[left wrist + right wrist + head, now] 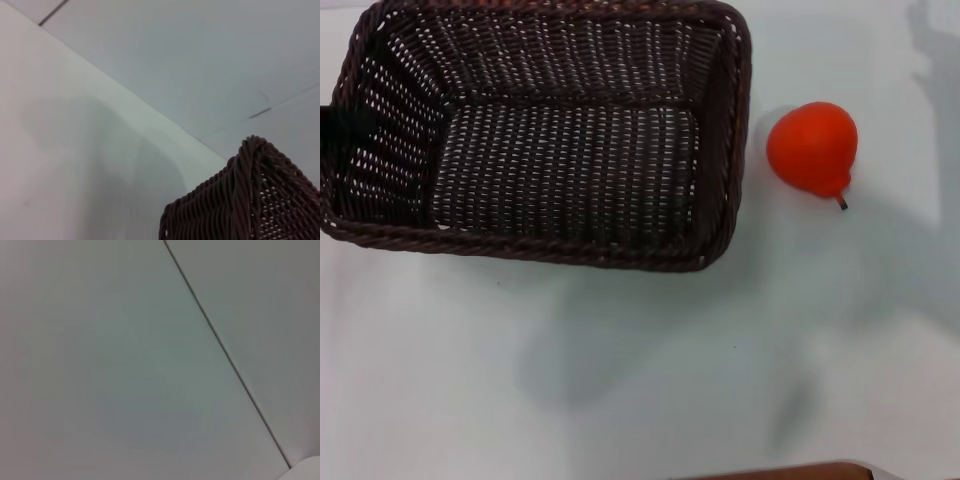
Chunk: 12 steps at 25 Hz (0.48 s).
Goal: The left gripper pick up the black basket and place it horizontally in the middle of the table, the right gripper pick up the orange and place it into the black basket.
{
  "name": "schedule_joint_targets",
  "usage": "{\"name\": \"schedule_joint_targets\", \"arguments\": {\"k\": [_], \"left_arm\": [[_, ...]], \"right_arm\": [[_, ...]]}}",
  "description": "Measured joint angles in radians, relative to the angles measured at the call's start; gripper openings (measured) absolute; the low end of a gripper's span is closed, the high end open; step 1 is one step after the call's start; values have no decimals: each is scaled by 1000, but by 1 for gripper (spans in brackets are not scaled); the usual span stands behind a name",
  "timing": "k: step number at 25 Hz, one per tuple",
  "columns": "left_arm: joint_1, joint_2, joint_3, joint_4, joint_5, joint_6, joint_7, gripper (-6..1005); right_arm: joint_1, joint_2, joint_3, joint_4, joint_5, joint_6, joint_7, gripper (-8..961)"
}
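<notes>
The black basket [550, 130] is in the upper left of the head view, its long side running left to right. Its shadow falls well apart from it on the white table [640, 330], so it hangs above the surface. The left gripper [342, 122] shows only as a thin black tip across the basket's left rim, shut on that rim. A corner of the basket fills the near part of the left wrist view [250, 200]. The orange [812, 148] lies on the table just right of the basket, apart from it, stem toward me. The right gripper is out of view.
A brown strip [790, 470] runs along the near edge of the head view. An arm's shadow falls on the table at the far right [930, 60]. The right wrist view shows only pale surface with a dark seam [225, 355].
</notes>
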Motion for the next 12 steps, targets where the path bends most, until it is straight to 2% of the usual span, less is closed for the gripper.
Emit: {"name": "schedule_joint_targets", "arguments": {"k": [6,12], "left_arm": [[42,3,25,-89,-66,-104,19,183],[56,5,30,-130,-67,-156,37,183]], "right_arm": [[12,0,0,-5,0,19,0,899],[21,-1,0,-7,0,19,0,900]]}}
